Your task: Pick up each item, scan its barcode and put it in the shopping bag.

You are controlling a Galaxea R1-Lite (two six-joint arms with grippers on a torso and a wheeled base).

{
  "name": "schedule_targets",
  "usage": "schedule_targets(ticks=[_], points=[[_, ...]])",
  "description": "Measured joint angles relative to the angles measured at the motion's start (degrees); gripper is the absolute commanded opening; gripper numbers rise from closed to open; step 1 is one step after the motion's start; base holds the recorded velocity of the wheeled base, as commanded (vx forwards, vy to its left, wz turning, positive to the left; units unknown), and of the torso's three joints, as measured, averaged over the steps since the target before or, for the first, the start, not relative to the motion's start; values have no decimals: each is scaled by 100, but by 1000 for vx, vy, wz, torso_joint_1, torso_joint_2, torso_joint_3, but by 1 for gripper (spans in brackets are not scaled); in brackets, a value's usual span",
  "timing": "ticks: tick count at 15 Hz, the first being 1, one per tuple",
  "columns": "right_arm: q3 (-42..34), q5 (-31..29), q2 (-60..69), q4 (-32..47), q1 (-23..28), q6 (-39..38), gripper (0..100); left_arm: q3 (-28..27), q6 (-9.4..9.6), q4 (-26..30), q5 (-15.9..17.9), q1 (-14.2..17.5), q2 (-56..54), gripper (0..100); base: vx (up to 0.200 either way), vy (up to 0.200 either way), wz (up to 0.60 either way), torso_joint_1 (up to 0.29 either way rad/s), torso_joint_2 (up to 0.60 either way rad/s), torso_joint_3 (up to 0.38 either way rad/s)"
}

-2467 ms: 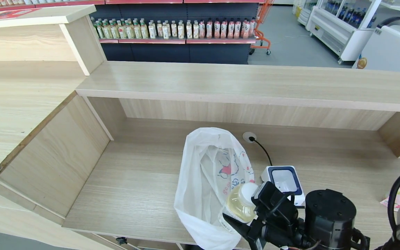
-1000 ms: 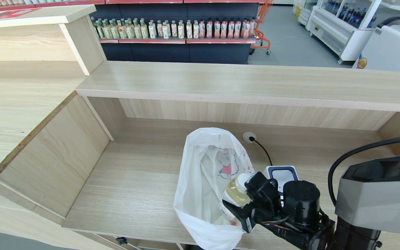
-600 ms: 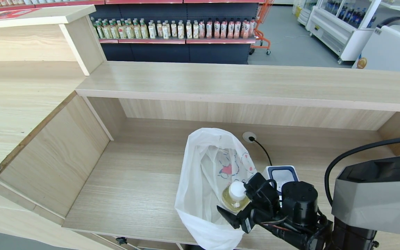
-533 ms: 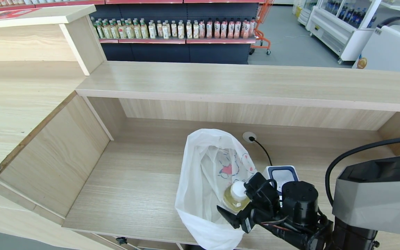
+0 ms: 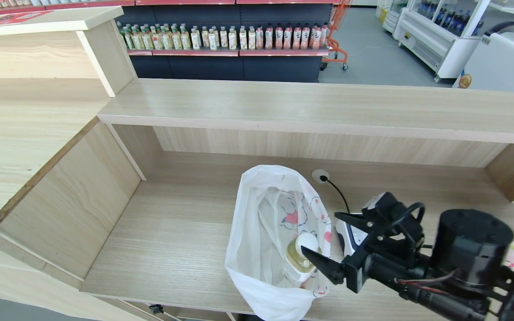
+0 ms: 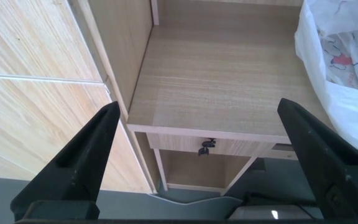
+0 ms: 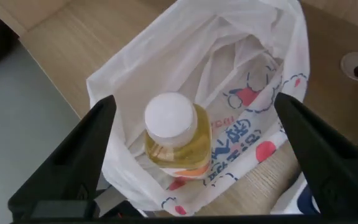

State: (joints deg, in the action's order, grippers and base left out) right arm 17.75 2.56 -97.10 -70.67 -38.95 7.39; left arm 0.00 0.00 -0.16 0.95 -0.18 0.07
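While the left tool hangs wide open and empty over the tabletop's near edge, the white shopping bag holds the upright drink bottle just ahead of the right tool, whose jaws are spread and empty; the barcode scanner sits beneath it.

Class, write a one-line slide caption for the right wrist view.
Open right hand facing a white-capped bottle resting in the shopping bag on the wooden counter.

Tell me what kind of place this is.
Probably a shop's checkout: rows of bottled drinks on dark shelves, white glass-fronted chillers, and a white-and-blue barcode scanner beside a white plastic shopping bag on the wooden counter.
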Motion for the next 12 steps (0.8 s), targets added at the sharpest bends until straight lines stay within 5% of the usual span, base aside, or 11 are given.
schedule_targets(ticks=[6,12], points=[[722,-524,3434,4620,828,-227,100,0,0,0,2,0,0,100,0,0,0,0,0,0],[750,-835,5008,5674,1114,-285,100,0,-7,0,0,2,0,100,-33,-33,0,0,0,0]])
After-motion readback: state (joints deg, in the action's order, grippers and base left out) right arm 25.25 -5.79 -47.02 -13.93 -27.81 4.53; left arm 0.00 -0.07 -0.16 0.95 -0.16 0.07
